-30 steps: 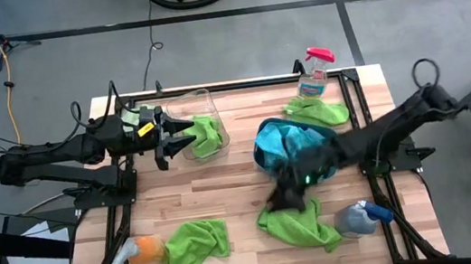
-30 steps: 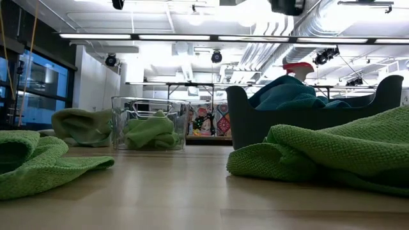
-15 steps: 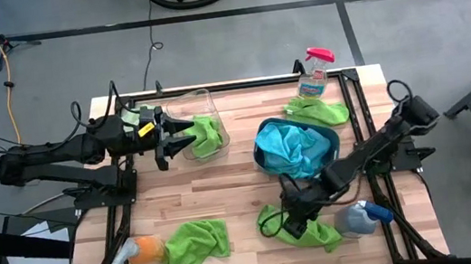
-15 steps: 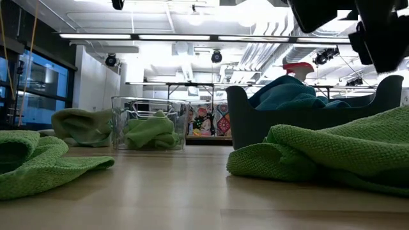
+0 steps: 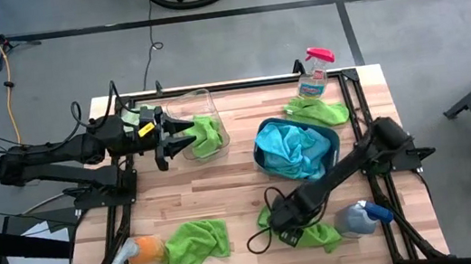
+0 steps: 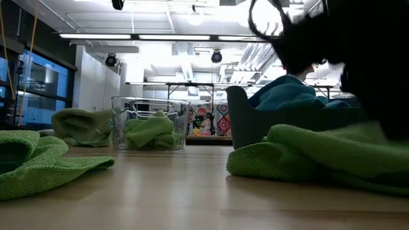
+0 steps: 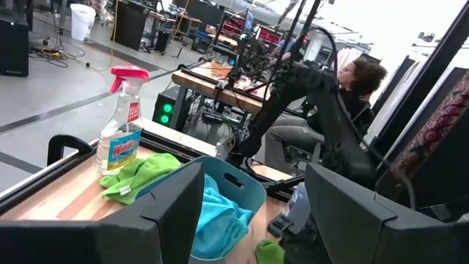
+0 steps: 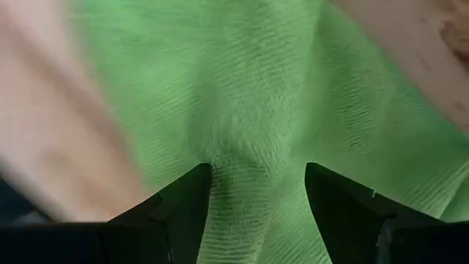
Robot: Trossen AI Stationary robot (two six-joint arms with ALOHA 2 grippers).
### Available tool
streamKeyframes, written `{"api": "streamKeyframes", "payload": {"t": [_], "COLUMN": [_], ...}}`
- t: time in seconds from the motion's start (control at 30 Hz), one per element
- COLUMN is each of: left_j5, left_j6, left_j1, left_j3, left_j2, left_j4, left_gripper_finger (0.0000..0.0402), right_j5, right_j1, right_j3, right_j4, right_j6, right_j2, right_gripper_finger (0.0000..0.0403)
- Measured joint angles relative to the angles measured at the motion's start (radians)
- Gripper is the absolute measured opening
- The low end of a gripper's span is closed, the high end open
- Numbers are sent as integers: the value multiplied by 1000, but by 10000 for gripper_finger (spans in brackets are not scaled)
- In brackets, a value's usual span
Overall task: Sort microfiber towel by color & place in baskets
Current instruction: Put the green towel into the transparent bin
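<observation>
My right gripper is open, low over the green towel lying flat near the table's near right corner, with a raised fold between its fingers. My left gripper is open and waits at the clear basket's left rim; a green towel lies inside that basket. The teal basket holds a blue towel. More green towels lie near left and far right. My right gripper comes at the near-right green towel from above, pointing down, its open fingers on either side of a raised fold in the towel's middle. The towel lies flat on the table. Whether the tips press the cloth, I cannot tell.
Three spray bottles stand or lie around the table: a clear one with a red head at the far edge, an orange one near left, a blue-grey one near right close beside my right gripper. A person sits beyond the table.
My right gripper has moved from above the teal basket toward the table's near edge and down onto the near-right green towel. The blue towel stays in the teal basket.
</observation>
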Motion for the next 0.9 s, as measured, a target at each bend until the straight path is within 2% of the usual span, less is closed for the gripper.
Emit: {"api": "streamKeyframes", "payload": {"t": [0.23,0.4,0.5,0.63,0.67,0.8,0.9], "left_j5": [0,0,0,0,0,0,0], "left_j6": [-1,-1,-1,-10,-19,-26,-26], "left_j1": [0,0,0,0,0,0,0], "left_j3": [0,0,0,0,0,2,2], "left_j2": [0,0,0,0,0,-7,-9], "left_j4": [0,0,1,22,36,55,59], "left_gripper_finger": [227,227,227,227,227,227,227], "right_j5": [68,92,103,115,126,221,274], "right_j1": [19,29,33,38,38,22,-10], "right_j3": [2,5,3,-4,-6,-13,-8], "right_j4": [-11,-17,-21,-24,-23,-36,-1], "right_j6": [-7,13,10,-40,-57,-65,-140], "right_j2": [112,126,119,80,64,-50,-160], "right_gripper_finger": [220,214,172,39,21,16,6]}}
